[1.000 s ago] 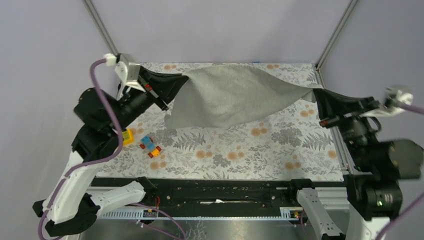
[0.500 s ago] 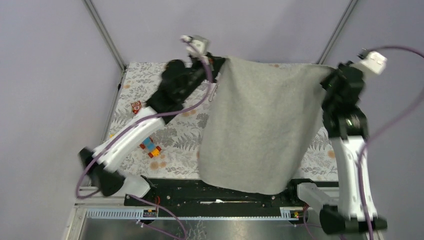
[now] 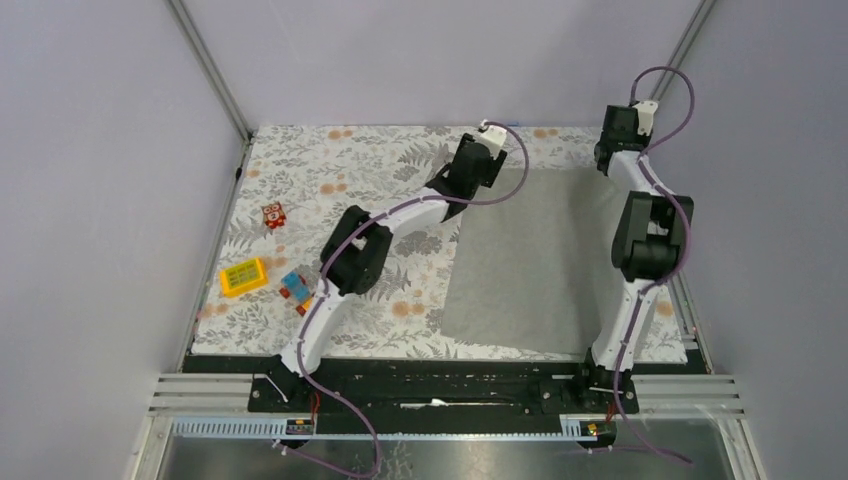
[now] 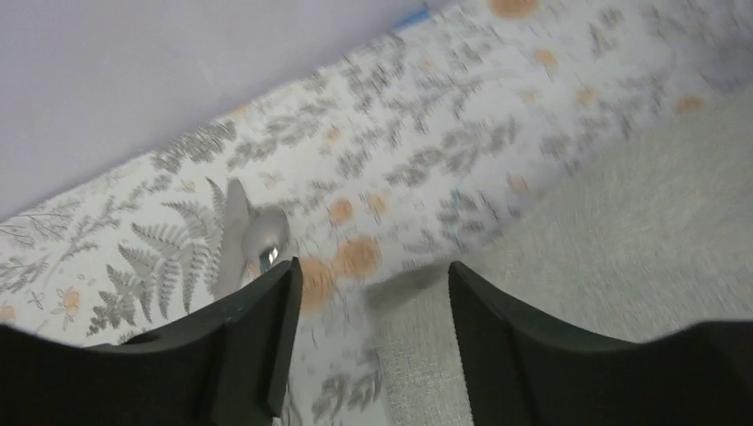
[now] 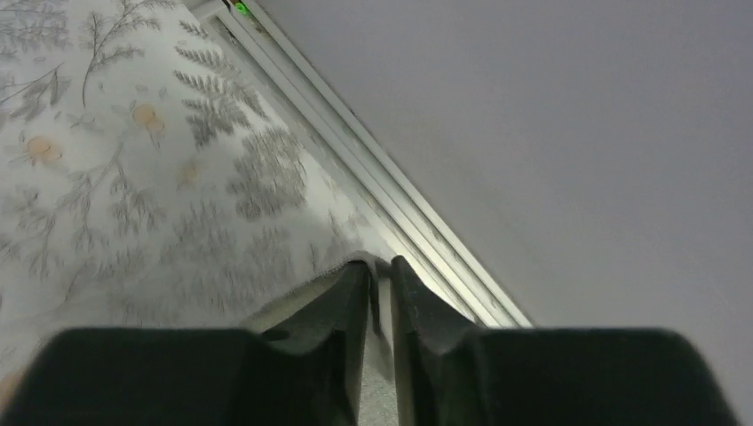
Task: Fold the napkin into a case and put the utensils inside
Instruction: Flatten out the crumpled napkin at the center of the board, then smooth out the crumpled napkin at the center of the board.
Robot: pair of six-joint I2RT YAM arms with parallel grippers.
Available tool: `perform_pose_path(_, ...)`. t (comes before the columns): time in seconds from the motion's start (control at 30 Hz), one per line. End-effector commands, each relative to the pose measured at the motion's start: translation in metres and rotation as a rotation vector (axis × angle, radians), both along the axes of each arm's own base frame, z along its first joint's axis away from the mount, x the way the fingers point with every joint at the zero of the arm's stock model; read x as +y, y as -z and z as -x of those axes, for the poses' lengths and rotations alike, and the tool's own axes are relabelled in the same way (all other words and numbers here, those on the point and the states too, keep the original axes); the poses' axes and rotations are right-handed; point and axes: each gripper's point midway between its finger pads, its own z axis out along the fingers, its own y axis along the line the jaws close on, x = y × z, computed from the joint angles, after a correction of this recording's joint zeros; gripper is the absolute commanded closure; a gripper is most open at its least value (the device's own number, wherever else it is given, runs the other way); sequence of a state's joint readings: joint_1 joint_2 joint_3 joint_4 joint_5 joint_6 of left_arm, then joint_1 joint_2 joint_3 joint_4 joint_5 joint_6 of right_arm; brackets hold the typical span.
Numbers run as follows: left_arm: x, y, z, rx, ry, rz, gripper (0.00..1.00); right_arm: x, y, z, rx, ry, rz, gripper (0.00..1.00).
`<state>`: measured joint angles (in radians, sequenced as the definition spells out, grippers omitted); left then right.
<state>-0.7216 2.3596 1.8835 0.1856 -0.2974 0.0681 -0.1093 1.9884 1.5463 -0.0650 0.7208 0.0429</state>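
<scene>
Grey napkin (image 3: 540, 260) lies lengthwise near-to-far; left claw (image 4: 373, 271) open, right claw (image 5: 379, 266) pinching its corner.

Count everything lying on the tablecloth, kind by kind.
napkin: 1
toy blocks: 3 (red block, yellow block, blue-orange cluster)
spoon: 1
blurred silver piece beside it: 1
total: 6

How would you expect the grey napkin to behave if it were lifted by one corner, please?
Probably floppy: the napkin lies flat against the table, so it would likely drape. Its corner fits inside the nearly shut right hand, suggesting thin, light cloth. The matte weave should grip rather than slip.
</scene>
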Motion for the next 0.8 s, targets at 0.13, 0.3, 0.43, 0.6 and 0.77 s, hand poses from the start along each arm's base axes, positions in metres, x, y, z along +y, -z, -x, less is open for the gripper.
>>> perform_pose_path(0.13, 0.019, -0.107, -0.007, 0.009, -0.155, 0.091, 0.05, 0.001, 0.002, -0.035, 0.311, -0.052, -0.094, 0.13)
perform_pose_path(0.3, 0.029, -0.107, 0.064, 0.252, -0.080, 0.295, 0.03, 0.083, 0.007, 0.022, 0.254, -0.181, -0.522, 0.03)
perform_pose_path(0.43, 0.018, -0.086, 0.130, 0.522, 0.052, 0.475, 0.02, 0.155, 0.016, 0.069, 0.104, -0.356, -0.800, 0.00)
perform_pose_path(0.6, 0.011, -0.048, 0.218, 0.805, 0.247, 0.607, 0.01, 0.190, 0.044, 0.120, 0.155, -0.436, -0.940, 0.00)
perform_pose_path(0.77, 0.040, -0.049, 0.266, 0.785, 0.265, 0.587, 0.01, 0.199, 0.078, 0.157, 0.260, -0.427, -0.932, 0.00)
